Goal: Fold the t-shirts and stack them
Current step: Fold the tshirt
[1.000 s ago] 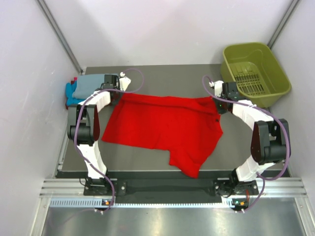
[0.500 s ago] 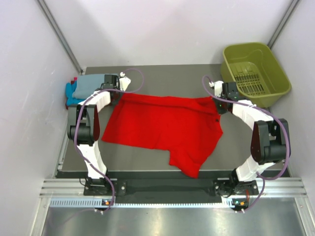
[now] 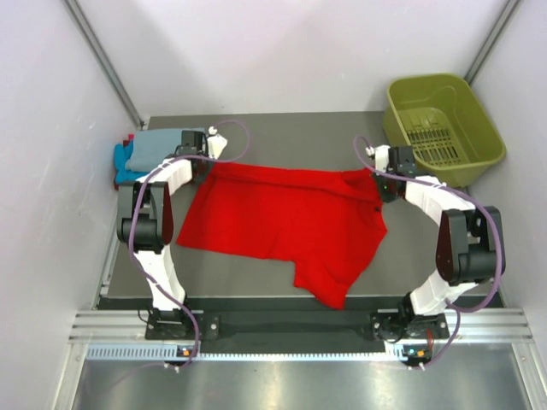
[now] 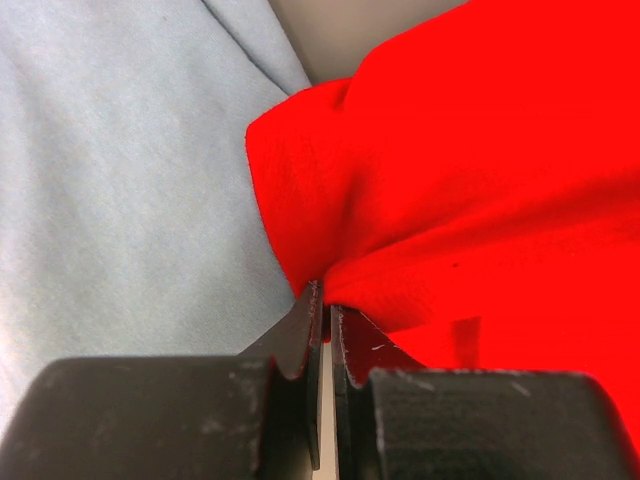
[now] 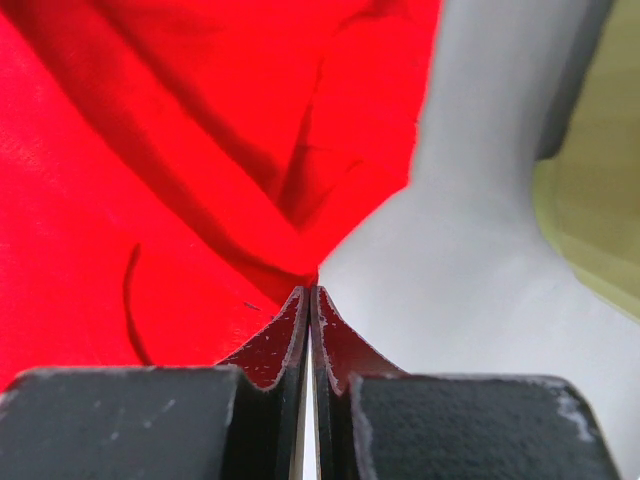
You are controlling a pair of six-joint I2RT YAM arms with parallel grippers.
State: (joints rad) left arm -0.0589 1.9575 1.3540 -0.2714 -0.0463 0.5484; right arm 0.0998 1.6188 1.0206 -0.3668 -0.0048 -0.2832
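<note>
Leftmost, at the far left corner of the table (image 3: 291,132), a grey-blue shirt (image 3: 161,145) lies folded on top of a turquoise shirt (image 3: 125,162); the turquoise one shows only as a strip along the pile's left side, and a small red bit at the pile's far corner is too small to make out. Just beside the pile, the left gripper (image 4: 324,305) has its jaws pressed together on a far corner of the red shirt (image 3: 282,218); from above, its fingers are hidden under the wrist, so only the wrist view shows the pinch. The red shirt lies spread across the middle of the table, rumpled, with a flap reaching down to the near edge on the right. At the shirt's other far corner, the right gripper (image 5: 311,292) is likewise closed tight, with a fold of red cloth caught at its tips. Farthest right, an olive-green basket (image 3: 479,120) sits tilted in the far right corner; its slotted floor is in view, and the right wrist view cuts it off to a sliver.
</note>
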